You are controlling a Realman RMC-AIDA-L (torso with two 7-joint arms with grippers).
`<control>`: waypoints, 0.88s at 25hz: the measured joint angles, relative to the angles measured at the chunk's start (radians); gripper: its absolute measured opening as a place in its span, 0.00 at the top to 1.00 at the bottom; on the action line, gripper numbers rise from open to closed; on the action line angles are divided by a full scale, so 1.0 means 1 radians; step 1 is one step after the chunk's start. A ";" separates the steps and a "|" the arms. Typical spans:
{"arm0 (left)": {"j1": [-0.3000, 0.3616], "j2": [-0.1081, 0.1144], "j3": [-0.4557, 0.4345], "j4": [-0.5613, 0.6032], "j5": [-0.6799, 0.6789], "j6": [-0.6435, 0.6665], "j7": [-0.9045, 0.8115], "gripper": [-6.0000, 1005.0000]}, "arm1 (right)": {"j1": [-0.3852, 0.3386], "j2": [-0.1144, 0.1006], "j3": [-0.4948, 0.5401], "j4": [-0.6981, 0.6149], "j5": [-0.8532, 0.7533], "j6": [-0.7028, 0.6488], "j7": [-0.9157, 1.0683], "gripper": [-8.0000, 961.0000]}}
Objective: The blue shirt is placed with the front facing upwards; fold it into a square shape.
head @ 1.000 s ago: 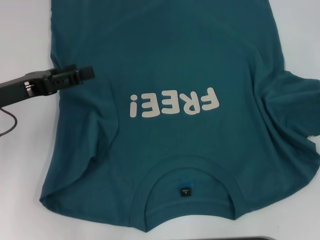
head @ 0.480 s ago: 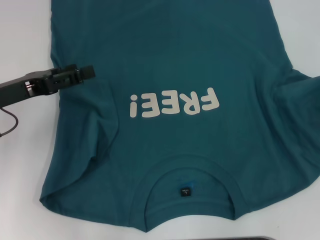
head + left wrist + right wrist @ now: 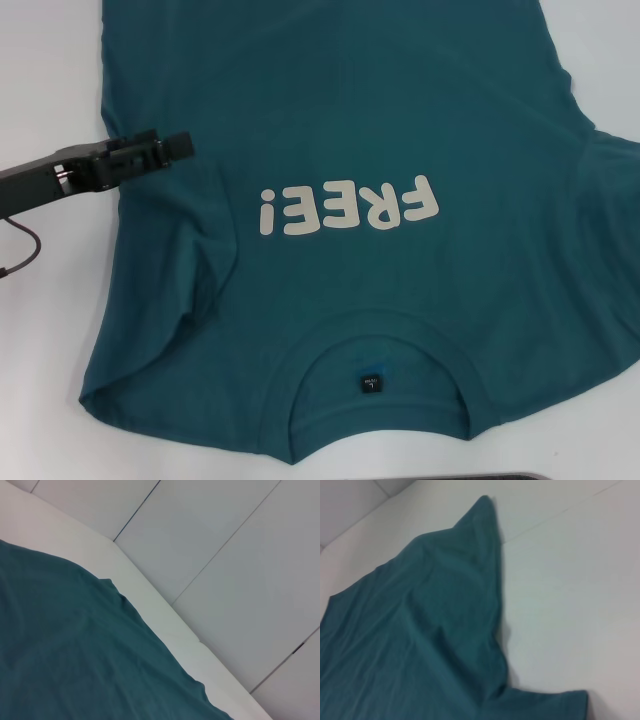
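I see the shirt [image 3: 340, 150] lying face up on the white bench [image 3: 50, 90], collar near me. My left end effector [image 3: 170, 148] hovers open over its left edge (right one unseen). The cloth looks soft and limp; I'd pinch the sleeve edge.

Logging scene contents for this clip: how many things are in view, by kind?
Shirts: 1, the blue shirt, spread out front up
Grippers: 1, the left gripper over the shirt's edge
Tables: 1, the white table
Total: 3
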State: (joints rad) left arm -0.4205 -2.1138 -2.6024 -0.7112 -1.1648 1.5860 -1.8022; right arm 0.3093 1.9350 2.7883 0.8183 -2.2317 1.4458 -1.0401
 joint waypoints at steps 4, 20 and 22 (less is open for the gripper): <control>-0.001 0.000 0.003 0.004 -0.001 0.000 0.000 0.13 | -0.012 -0.002 0.001 0.001 0.000 -0.008 0.001 0.92; -0.008 -0.003 0.005 0.004 0.002 0.000 0.000 0.13 | 0.007 0.006 0.015 0.004 0.007 0.044 -0.023 0.89; -0.008 -0.003 0.005 0.004 0.002 0.000 0.000 0.13 | 0.019 0.007 0.015 0.004 0.007 0.075 -0.038 0.89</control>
State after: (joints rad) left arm -0.4283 -2.1166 -2.5971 -0.7071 -1.1628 1.5861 -1.8022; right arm 0.3287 1.9423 2.8035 0.8227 -2.2244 1.5208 -1.0783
